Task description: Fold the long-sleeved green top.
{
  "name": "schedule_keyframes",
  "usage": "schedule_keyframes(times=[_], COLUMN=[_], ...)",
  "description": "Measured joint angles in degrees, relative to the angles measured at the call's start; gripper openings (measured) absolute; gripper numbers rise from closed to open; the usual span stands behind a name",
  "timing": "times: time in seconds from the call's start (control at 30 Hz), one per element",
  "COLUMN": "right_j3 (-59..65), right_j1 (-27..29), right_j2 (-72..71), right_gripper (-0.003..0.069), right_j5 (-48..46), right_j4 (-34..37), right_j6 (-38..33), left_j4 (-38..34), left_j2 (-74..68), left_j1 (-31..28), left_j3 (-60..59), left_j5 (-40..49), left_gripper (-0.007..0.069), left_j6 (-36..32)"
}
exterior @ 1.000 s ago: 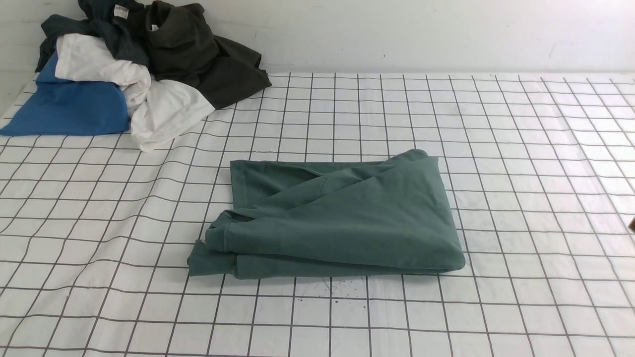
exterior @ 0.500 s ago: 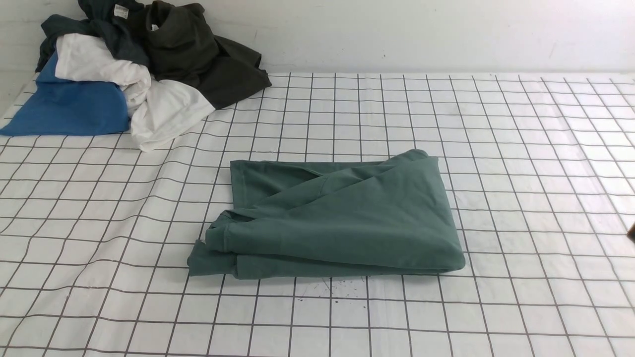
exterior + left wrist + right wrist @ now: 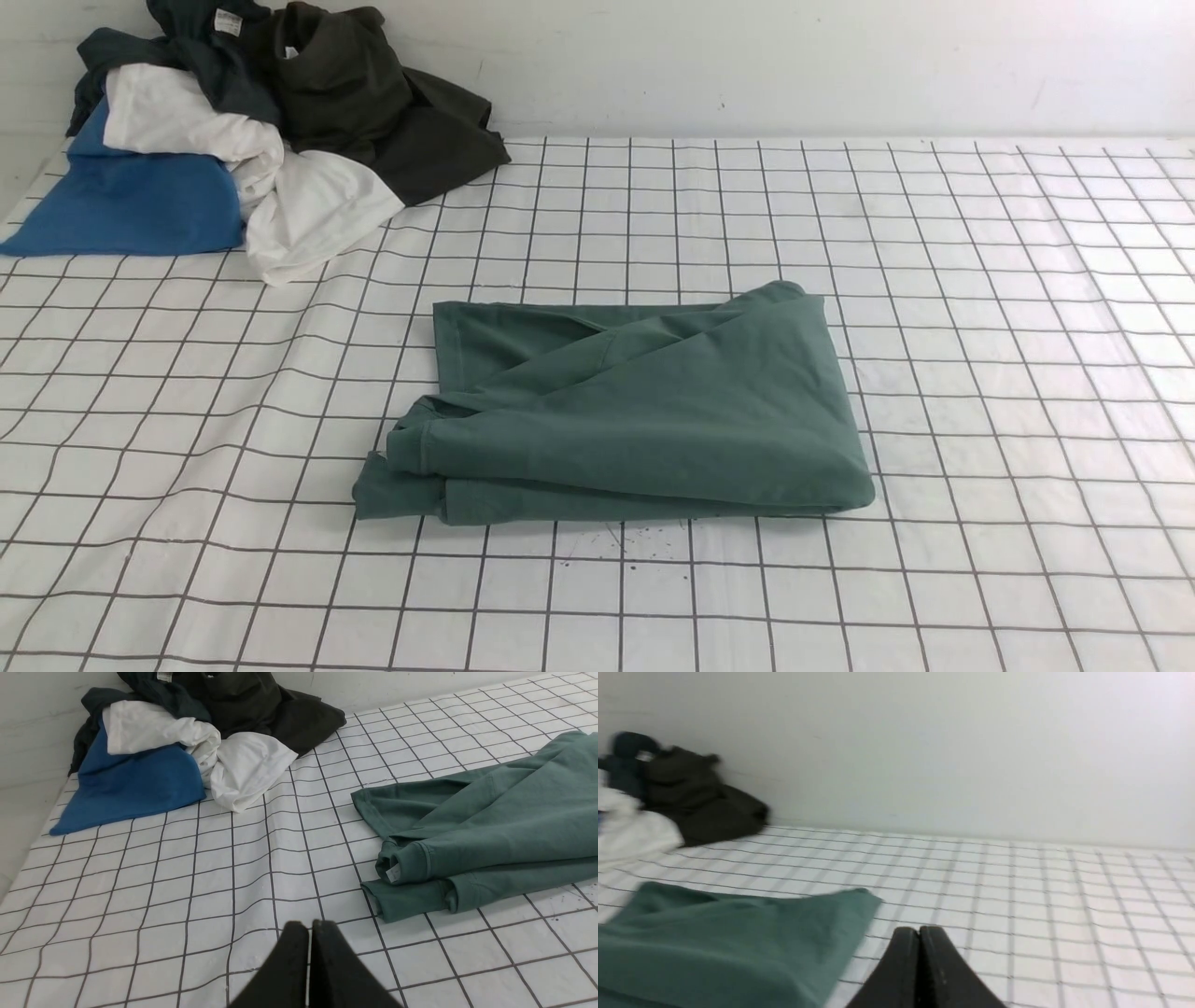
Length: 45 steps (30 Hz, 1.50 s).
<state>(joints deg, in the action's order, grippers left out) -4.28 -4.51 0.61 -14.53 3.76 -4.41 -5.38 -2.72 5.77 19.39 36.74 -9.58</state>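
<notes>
Left gripper [image 3: 309, 926] clenched empty, hovering over the checked sheet [image 3: 980, 280], right gripper [image 3: 919, 933] clenched empty likewise, green top [image 3: 635, 411] folded into a soft thick rectangle at frame centre, crumpled clothes pile [image 3: 252, 131] upper left.

Plain white wall [image 3: 840, 65] behind grid-checked tablecloth [image 3: 980, 280]

Top [image 3: 635, 411] lies mid-table [image 3: 980, 280]; clothes heap [image 3: 261, 131] far behind, left.
</notes>
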Motion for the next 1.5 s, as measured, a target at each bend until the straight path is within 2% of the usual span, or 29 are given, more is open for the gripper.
schedule_keyframes(times=[0.13,0.23,0.37,1.3,1.4,1.5], right_j3=[4.13,5.87,5.75,5.68,5.68,5.68], right_j1=[6.26,8.79,8.87,8.87,8.87,8.87], right_j2=[-1.15,-1.15,-1.15,-1.15,-1.15,-1.15], right_gripper=[-0.0014,-0.0014,-0.0014,-0.0014,-0.0014,-0.0014], right_j5=[-0.41,-1.93,-5.70,-6.19,-6.19,-6.19], right_j4=[-1.25,-3.23,-3.76,-4.19,-4.19,-4.19], right_j6=[1.56,4.41,5.16,5.16,5.16,5.16], left_j4=[0.00,0.00,0.00,0.00,-1.49,-2.15], left_j2=[0.00,0.00,0.00,0.00,0.00,0.00], left_j1=[0.00,0.00,0.00,0.00,0.00,-0.07], left_j3=[0.00,0.00,0.00,0.00,-1.54,-5.56], left_j5=[-0.14,-0.26,-0.26,-0.63,-2.36,-7.73], left_gripper=[-0.0008,-0.0008,-0.0008,-0.0008,-0.0008,-0.0008], left_j6=[0.00,0.00,0.00,0.00,0.00,0.00])
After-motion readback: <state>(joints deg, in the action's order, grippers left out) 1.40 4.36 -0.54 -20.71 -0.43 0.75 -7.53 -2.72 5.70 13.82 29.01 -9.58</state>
